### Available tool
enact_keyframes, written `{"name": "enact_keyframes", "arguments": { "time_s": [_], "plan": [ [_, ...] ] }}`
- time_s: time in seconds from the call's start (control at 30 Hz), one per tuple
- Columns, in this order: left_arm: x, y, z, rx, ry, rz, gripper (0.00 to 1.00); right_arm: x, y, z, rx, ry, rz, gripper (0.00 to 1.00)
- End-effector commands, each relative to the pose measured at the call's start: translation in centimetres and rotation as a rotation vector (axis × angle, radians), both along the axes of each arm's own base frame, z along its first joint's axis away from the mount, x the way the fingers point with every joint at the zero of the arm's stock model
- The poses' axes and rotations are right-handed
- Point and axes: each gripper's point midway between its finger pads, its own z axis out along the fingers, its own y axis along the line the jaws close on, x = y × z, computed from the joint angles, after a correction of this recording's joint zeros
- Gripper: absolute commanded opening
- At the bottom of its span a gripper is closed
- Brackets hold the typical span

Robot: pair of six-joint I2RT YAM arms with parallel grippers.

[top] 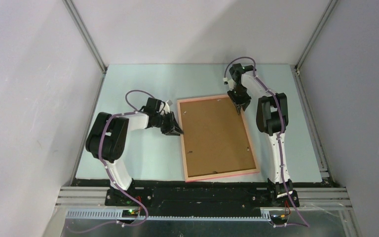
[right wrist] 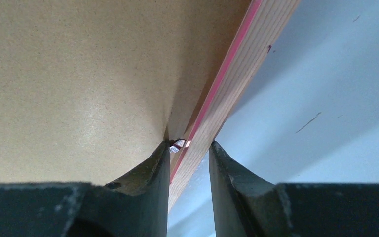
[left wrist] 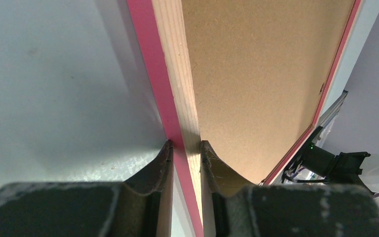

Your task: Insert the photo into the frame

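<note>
The frame (top: 222,174) lies back-up in the middle of the table, its pink border around a brown backing board (top: 216,136). The photo is hidden in every view. My left gripper (top: 176,129) is at the frame's left side. In the left wrist view it (left wrist: 186,144) is shut across the frame's rail (left wrist: 177,74), one fingertip on the pink outer edge and one on the wood. My right gripper (top: 240,108) is at the far right part of the frame. In the right wrist view its jaws (right wrist: 190,143) straddle the rail (right wrist: 246,69), only the right tip touching it, the left tip beside a small metal tab (right wrist: 177,145).
The pale table mat (top: 138,158) reaches out to the left, right and back of the frame. Grey walls with aluminium posts (top: 86,37) close in the left, back and right. A metal rail (top: 202,190) runs along the near edge between the two arm bases.
</note>
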Motion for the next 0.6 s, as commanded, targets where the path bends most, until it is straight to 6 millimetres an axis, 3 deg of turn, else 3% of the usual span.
{"name": "enact_keyframes", "arguments": {
  "time_s": [0.0, 0.23, 0.47, 0.57],
  "plan": [
    [-0.3, -1.0, 0.3, -0.009, -0.036, -0.032, 0.0, 3.2, 0.6, 0.3, -0.023, -0.107, 0.126, 0.0],
    [-0.3, -0.9, 0.1, -0.006, -0.033, -0.032, 0.0, 3.4, 1.4, 0.7, 0.045, -0.106, 0.103, 0.04],
    [-0.2, -1.0, 0.1, -0.006, -0.037, -0.035, 0.0, 4.1, 1.5, 2.2, 0.189, -0.13, 0.007, 0.42],
    [-0.1, -1.0, 0.0, -0.002, -0.039, -0.035, 0.0, 4.0, 1.2, 2.6, 0.262, -0.119, -0.036, 0.52]
  ]
}}
